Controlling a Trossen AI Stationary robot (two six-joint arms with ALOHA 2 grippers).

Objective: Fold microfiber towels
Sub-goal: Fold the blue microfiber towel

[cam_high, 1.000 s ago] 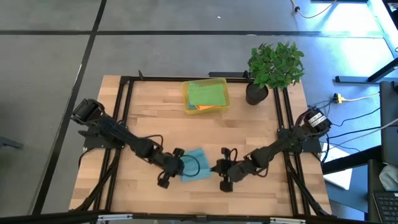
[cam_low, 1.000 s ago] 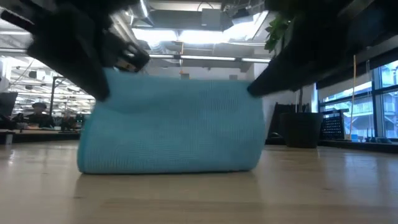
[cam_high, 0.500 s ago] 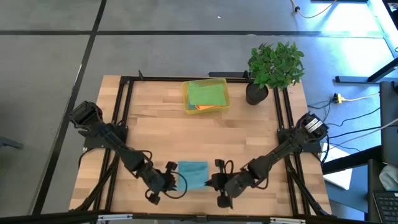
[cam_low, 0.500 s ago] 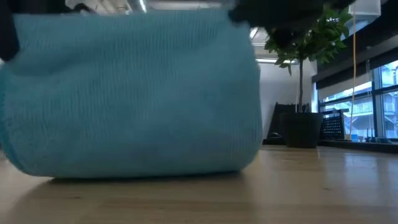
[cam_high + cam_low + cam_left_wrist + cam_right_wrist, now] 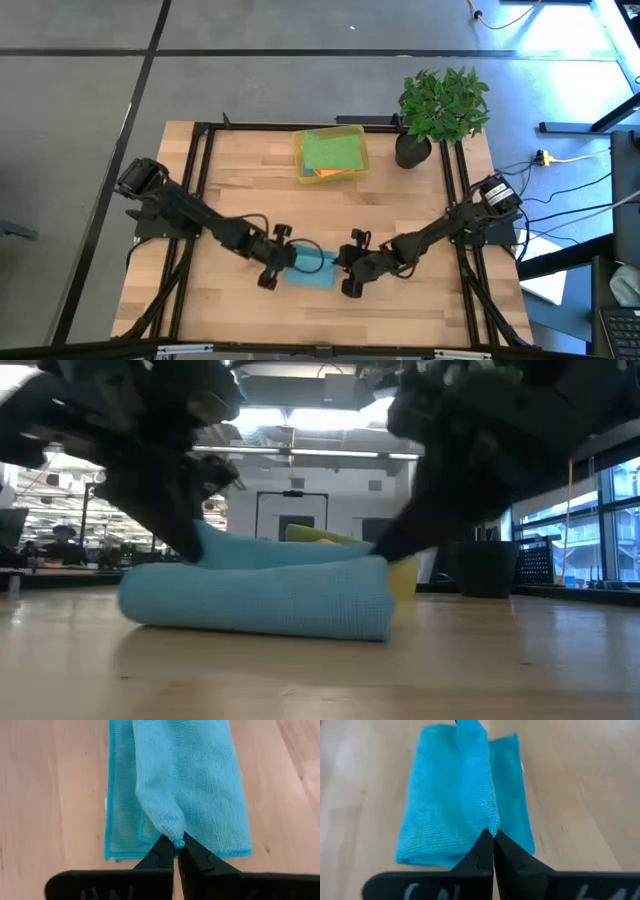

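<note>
High view: a translucent yellow plastic bin [image 5: 331, 154] at the table's far edge holds a green cloth over an orange one, beside a leafy potted plant [image 5: 440, 108]. The soft teal-blue microfiber towel [image 5: 312, 266] lies near the front edge between the left gripper [image 5: 281, 262] and right gripper [image 5: 345, 266].

Wrist views: each gripper pinches a towel corner tightly.

No writing is readable.
</note>
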